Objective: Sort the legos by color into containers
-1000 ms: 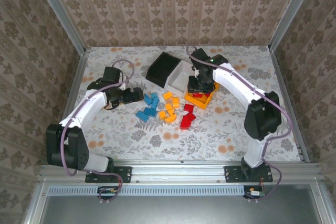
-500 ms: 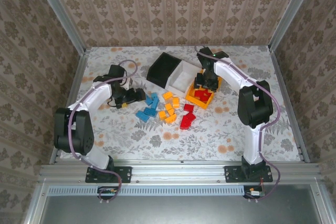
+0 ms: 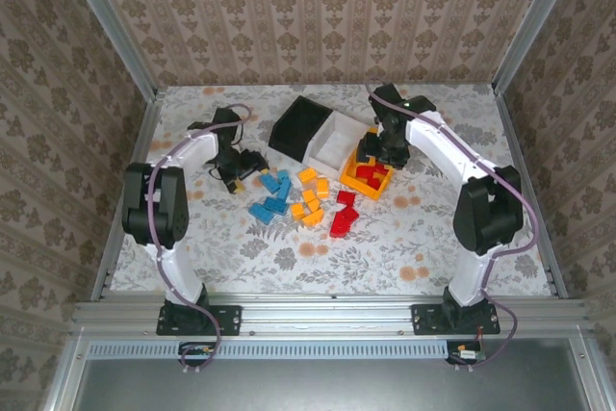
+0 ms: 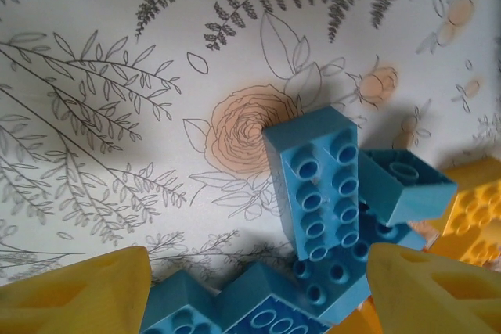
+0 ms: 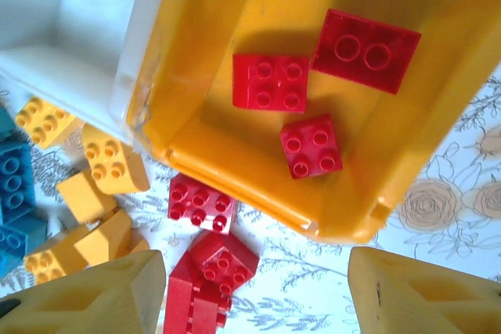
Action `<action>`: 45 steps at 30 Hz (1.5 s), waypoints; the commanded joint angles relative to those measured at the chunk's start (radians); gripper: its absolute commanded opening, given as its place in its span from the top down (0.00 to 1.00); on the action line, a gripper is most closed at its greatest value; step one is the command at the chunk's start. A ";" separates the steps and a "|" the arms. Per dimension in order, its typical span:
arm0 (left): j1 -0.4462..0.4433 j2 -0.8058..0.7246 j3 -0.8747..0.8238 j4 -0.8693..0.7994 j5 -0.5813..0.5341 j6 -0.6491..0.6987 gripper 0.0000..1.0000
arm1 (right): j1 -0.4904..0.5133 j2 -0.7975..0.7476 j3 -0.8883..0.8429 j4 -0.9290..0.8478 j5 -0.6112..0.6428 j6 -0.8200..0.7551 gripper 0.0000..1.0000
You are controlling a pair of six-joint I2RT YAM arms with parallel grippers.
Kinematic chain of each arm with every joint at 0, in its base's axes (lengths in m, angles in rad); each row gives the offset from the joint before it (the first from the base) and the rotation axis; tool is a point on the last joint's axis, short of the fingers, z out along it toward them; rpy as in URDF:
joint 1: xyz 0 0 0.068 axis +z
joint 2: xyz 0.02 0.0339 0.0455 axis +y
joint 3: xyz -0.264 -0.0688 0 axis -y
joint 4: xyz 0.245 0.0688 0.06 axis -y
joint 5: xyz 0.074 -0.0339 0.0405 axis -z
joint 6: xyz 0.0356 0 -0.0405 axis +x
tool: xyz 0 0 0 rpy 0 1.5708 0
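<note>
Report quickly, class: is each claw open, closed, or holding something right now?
Left claw: open, holding nothing, above the blue bricks.
Right claw: open, holding nothing, near the orange-yellow bin.

The desk's off-white cloth [image 3: 414, 238] is printed with grey fern leaves and pale orange roses. Beige wallpaper [image 3: 318, 16] around it carries a brown damask motif. The 3 small open plastic bins are coloured differently: a black bin [image 3: 294, 127], a white bin [image 3: 332, 146] and an orange-yellow bin [image 5: 196, 52]. The orange-yellow bin holds 3 red studded bricks [image 5: 271, 82]. Loose on the cloth are blue plastic bricks [image 4: 317, 193], orange-yellow plastic bricks [image 3: 310, 197] and red plastic bricks [image 3: 341, 221]. The left arm [image 3: 192, 156] and right arm [image 3: 443, 146] are white with black joints and purple cables. The left fingers [image 4: 78, 291] and right fingers [image 5: 423, 295] are yellow.
</note>
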 commanded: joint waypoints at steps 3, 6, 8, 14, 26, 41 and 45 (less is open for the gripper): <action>-0.042 0.075 0.113 -0.059 -0.008 -0.182 0.27 | 0.007 -0.038 -0.046 -0.003 -0.039 -0.035 0.36; -0.060 0.120 0.166 -0.079 -0.020 -0.204 0.27 | 0.007 -0.047 -0.062 0.016 -0.064 -0.041 0.37; -0.066 0.145 0.183 -0.082 -0.019 -0.228 0.28 | 0.006 -0.052 -0.071 0.024 -0.077 -0.043 0.37; -0.083 0.164 0.162 -0.076 -0.034 -0.295 0.34 | 0.004 -0.056 -0.080 0.024 -0.086 -0.077 0.37; -0.076 0.201 0.116 -0.062 -0.033 -0.337 0.49 | -0.008 -0.064 -0.114 0.060 -0.097 -0.077 0.37; -0.033 0.136 0.094 -0.097 -0.062 -0.263 0.72 | -0.014 -0.088 -0.132 0.088 -0.091 -0.054 0.37; -0.016 0.038 0.151 -0.090 -0.118 -0.172 0.73 | -0.014 -0.118 -0.141 0.072 -0.078 -0.055 0.37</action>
